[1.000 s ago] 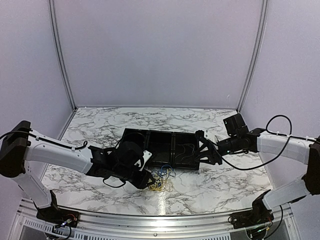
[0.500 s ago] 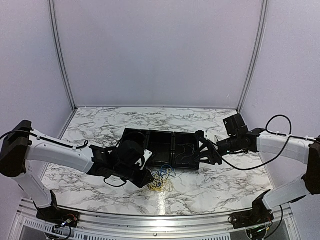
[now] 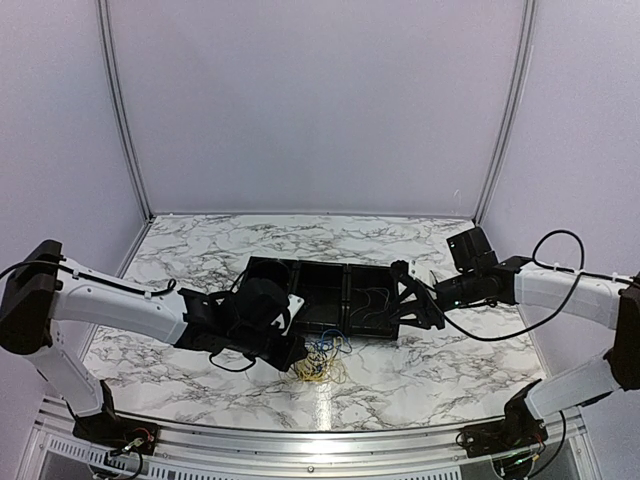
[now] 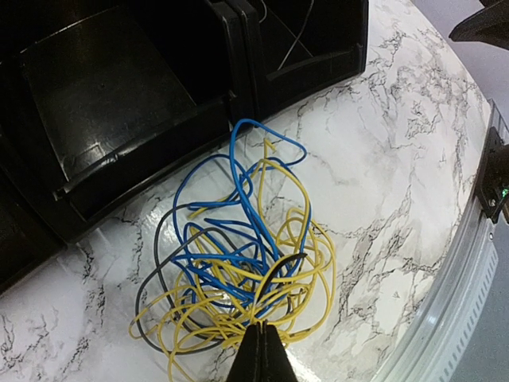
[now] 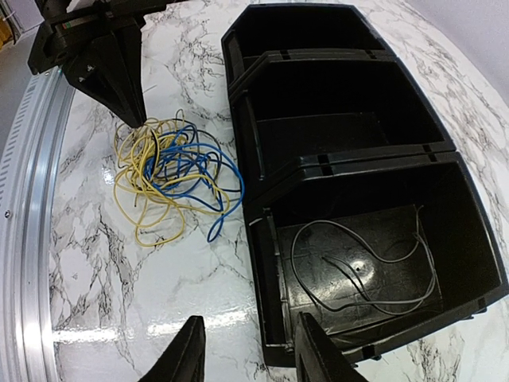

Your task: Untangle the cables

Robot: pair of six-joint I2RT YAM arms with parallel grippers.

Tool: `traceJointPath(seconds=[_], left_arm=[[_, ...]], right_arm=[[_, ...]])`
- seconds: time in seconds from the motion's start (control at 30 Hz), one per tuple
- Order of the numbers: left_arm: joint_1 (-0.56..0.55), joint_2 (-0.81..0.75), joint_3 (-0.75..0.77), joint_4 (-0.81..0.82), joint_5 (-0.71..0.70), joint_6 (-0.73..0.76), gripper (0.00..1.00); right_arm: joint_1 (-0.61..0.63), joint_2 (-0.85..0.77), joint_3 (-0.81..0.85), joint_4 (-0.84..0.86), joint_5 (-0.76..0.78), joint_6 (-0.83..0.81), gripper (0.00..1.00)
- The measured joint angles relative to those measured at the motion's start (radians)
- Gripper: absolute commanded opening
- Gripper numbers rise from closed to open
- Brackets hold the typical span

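fingertips of the left gripper (image 4: 262, 350) are pressed together at bottom centre, at the near edge of the cables (image 4: 238, 263), a yellow-blue tangle mid-frame on the marble table (image 4: 398, 199). black tray (image 4: 143, 171) lies beyond, upper left. right gripper (image 5: 250, 354) is open and empty.

Yellow, blue and grey cables (image 4: 238, 274), black tray (image 5: 350, 159), white marble table (image 5: 119, 270) veined grey

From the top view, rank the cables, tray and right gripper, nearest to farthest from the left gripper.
1. Cables, at the left gripper's tips.
2. Tray, just behind the cables.
3. Right gripper, at the tray's right end.
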Motion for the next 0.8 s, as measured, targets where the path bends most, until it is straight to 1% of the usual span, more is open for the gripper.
traceJointPath(seconds=[0.17,0.27,0.3,0.33,0.37,0.4,0.47,0.53,0.73,0.8], left_arm=[[0.0,-0.003,0.001,0.002,-0.023,-0.002,0.0],[0.0,-0.035,0.001,-0.001,-0.032,0.0,0.0],[0.0,-0.055,0.0,-0.001,-0.036,0.0,0.04],[0.0,-0.076,0.0,-0.002,-0.041,-0.001,0.22],[0.0,-0.106,0.0,-0.002,-0.051,-0.002,0.33],[0.0,-0.133,0.0,0.001,-0.061,-0.002,0.37],[0.002,-0.165,0.001,0.005,-0.078,-0.01,0.38],[0.006,-0.159,0.003,0.004,-0.082,-0.024,0.36],[0.013,-0.008,0.032,-0.012,-0.013,-0.106,0.35],[0.016,0.029,0.032,-0.019,0.007,-0.136,0.32]], right_arm=[[0.0,-0.006,0.0,0.0,0.0,0.0,0.38],[0.0,-0.006,0.0,0.0,-0.008,0.001,0.38],[0.0,-0.006,0.0,-0.001,-0.016,0.003,0.38],[0.0,-0.006,0.001,-0.002,-0.027,0.005,0.39],[0.0,-0.006,0.003,-0.003,-0.04,0.008,0.38],[0.0,-0.006,0.007,-0.005,-0.051,0.01,0.39],[0.001,-0.003,0.018,-0.004,-0.069,0.012,0.38],[0.002,0.006,0.023,-0.003,-0.08,0.011,0.39],[0.003,0.016,0.022,-0.006,-0.087,0.011,0.39],[0.003,0.015,0.02,-0.006,-0.088,0.011,0.39]])
